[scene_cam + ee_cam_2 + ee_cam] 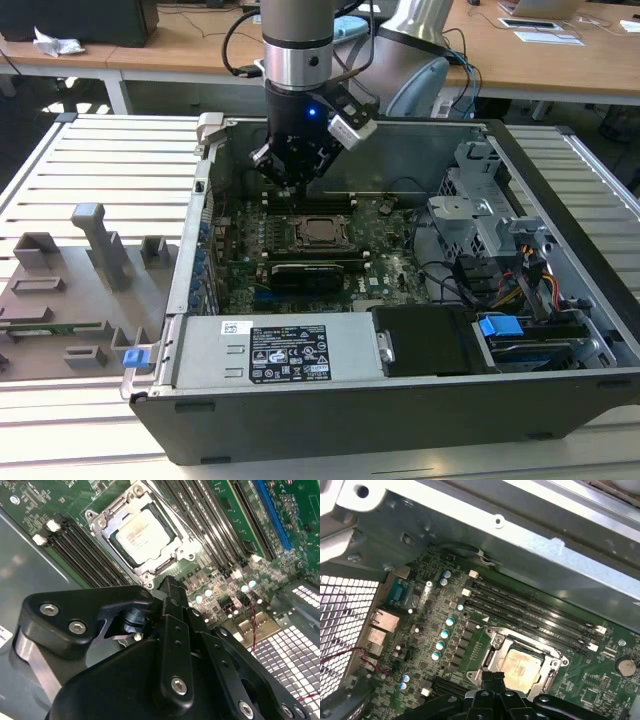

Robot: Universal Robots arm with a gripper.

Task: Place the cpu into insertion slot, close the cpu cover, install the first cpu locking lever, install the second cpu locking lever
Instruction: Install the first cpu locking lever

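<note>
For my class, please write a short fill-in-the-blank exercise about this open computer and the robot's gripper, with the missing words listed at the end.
1. The cpu is framed by the cpu cover, which is not raised but ____.
2. The circuit board around the cpu is coloured ____.
3. The gripper hangs ____ the circuit board, inside the computer case.
4. The gripper holds ____.
Missing words: closed; green; above; nothing.
</note>
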